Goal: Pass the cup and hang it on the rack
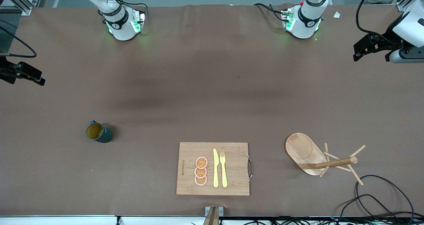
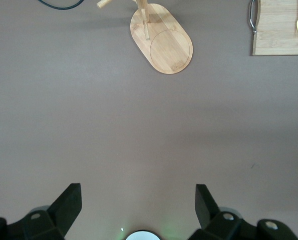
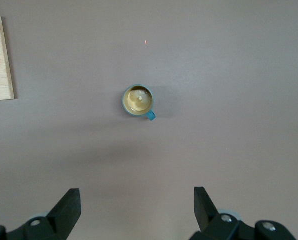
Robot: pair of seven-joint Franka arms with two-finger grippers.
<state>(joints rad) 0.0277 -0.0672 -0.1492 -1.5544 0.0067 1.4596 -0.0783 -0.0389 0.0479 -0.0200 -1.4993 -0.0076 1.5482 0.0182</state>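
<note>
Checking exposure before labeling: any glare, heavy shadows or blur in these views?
Front view: even light, green glow at both arm bases, soft shadow beside the cup, rack sharp. Right wrist view: cup interior readable, no glare. Left wrist view: rack crisp, faint shadow band on the table.

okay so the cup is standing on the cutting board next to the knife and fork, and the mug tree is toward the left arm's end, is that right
Not quite. The cup stands on the bare table, toward the right arm's end, apart from the cutting board; the front view shows it. The knife and fork lie on the board, and the mug tree is toward the left arm's end.
</note>
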